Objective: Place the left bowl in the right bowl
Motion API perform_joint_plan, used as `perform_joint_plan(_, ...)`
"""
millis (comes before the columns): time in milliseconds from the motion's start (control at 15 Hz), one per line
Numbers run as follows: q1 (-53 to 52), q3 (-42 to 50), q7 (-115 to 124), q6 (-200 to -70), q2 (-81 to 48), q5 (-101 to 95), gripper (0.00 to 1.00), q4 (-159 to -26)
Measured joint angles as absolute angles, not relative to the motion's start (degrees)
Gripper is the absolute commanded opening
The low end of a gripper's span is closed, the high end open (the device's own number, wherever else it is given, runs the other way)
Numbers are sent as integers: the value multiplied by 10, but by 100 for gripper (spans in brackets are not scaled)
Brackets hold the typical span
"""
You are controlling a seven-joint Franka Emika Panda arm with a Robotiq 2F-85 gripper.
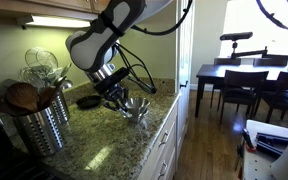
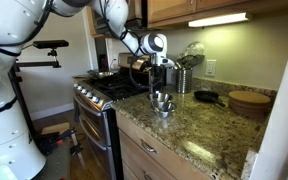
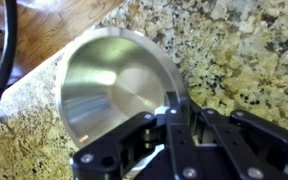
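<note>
My gripper (image 3: 174,118) is shut on the rim of the left bowl (image 3: 112,90), a small shiny steel bowl with a flared rim, near the front edge of the granite counter. In both exterior views the gripper (image 1: 122,95) (image 2: 160,86) hangs just over the bowls. The held bowl (image 2: 161,97) is close above or against the right bowl (image 2: 165,109), its twin. I cannot tell whether they are nested. In an exterior view the bowls (image 1: 136,108) show as one shiny cluster. The right bowl is hidden in the wrist view.
A tall steel utensil canister (image 1: 44,125) (image 2: 181,80) stands on the counter (image 1: 104,150). A dark flat pan (image 2: 206,97) (image 1: 89,101) and a tan wooden dish (image 2: 249,101) lie behind the bowls. A stove (image 2: 109,90) adjoins the counter. The counter edge drops to a wooden floor (image 3: 54,25).
</note>
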State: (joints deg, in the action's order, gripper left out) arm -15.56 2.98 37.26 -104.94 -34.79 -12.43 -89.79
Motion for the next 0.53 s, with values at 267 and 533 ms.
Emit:
perform_joint_plan(267, -151, 30, 373, -1063, -349, -119, 8, -897)
perform_joint_plan(533, -148, 30, 373, -1074, -353, -116, 8, -897)
